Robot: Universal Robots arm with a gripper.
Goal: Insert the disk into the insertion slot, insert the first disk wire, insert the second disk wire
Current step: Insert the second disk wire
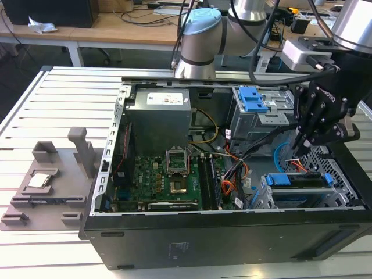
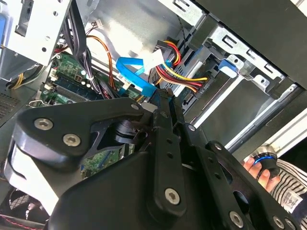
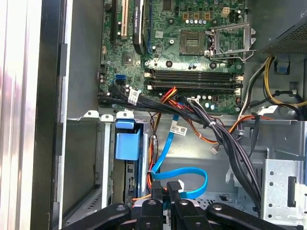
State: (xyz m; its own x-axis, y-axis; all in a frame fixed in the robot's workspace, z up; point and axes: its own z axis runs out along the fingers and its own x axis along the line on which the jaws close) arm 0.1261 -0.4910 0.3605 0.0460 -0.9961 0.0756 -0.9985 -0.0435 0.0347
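Working the wire steps now, your pincer [image 3: 168,191] sits clenched on the second disk wire [image 3: 184,173], the light-blue cable looping just behind the disk [image 1: 296,180], which already lies in the insertion slot [image 1: 343,195]. Beside that plug the first disk wire [image 2: 180,72] crowds close. Seating calls for fine alignment, I judge: cage walls and the black cable bundle [image 3: 230,143] leave little room.

The print "ROBOTIQ" is legible on the pincer.
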